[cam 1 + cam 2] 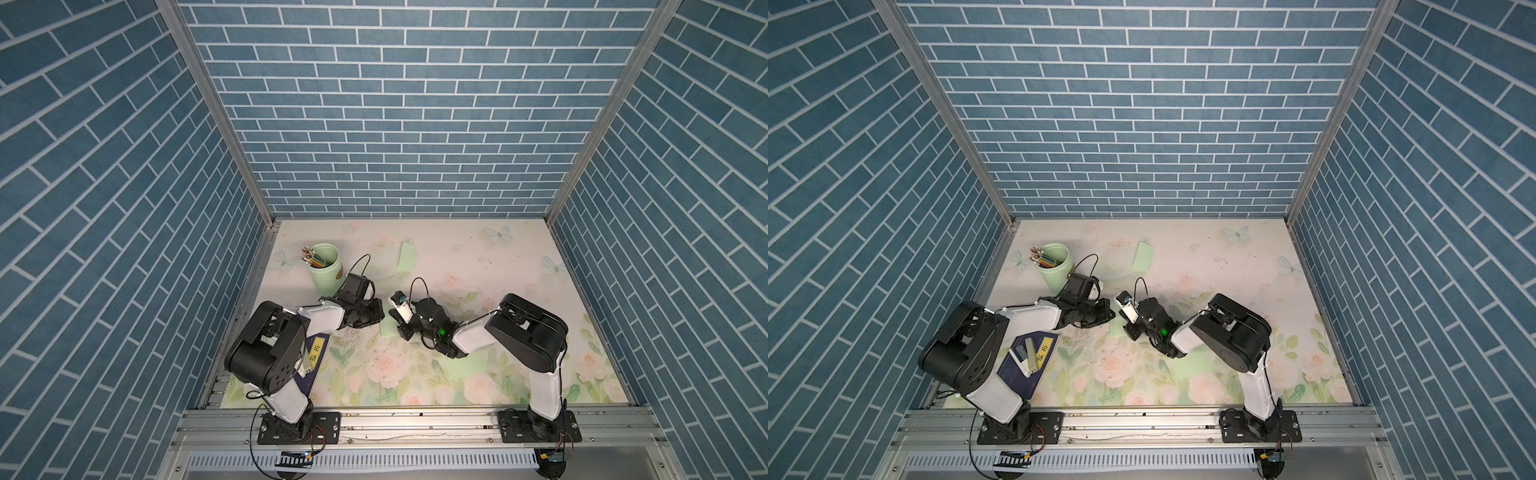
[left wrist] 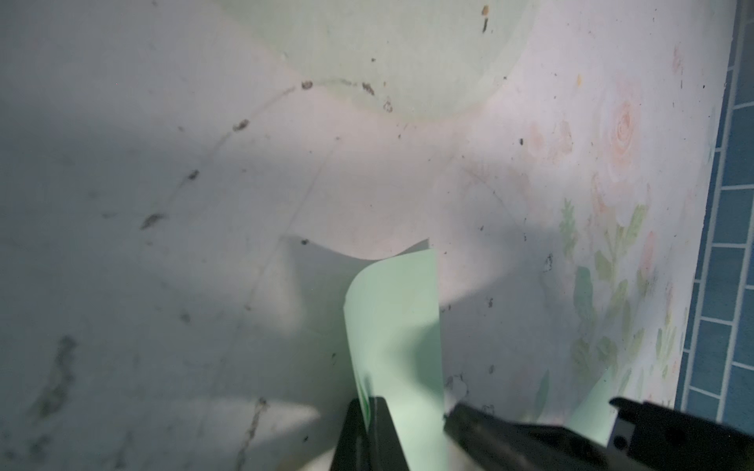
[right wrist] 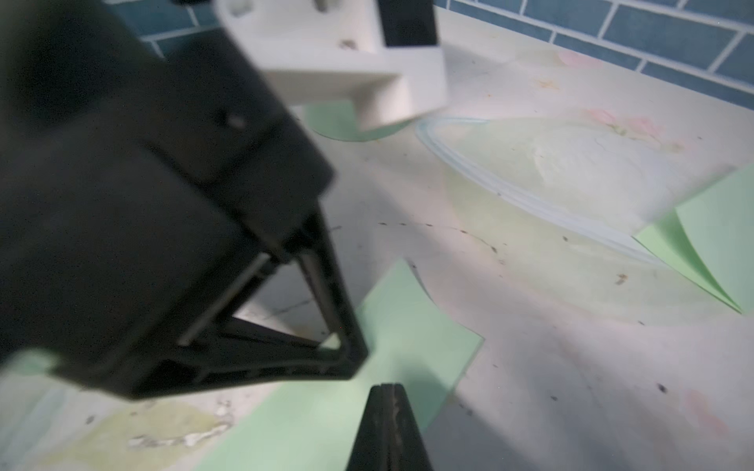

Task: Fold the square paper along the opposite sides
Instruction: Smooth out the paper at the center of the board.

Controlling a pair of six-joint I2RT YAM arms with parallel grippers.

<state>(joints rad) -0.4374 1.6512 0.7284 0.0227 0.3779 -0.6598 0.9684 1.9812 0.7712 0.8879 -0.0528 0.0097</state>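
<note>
The square paper [image 1: 389, 328] [image 1: 1116, 328] is light green and lies mid-table between my two grippers. In the left wrist view the paper [image 2: 395, 318] curls up off the mat, and my left gripper [image 2: 369, 403] is shut with the paper's edge pinched between its fingers. My right gripper [image 3: 387, 391] is shut, with its black tip over the flat part of the paper [image 3: 408, 326] and nothing between its fingers. The left gripper's tip [image 3: 355, 359] sits just beside it over the same sheet. In both top views the two grippers [image 1: 380, 316] [image 1: 402, 331] nearly meet.
A second green paper [image 1: 407, 256] [image 3: 710, 253], folded, lies towards the back. A green cup of pencils [image 1: 324, 268] stands at the back left. A dark blue book [image 1: 1030, 361] lies under the left arm. A pale round shape is printed on the floral mat.
</note>
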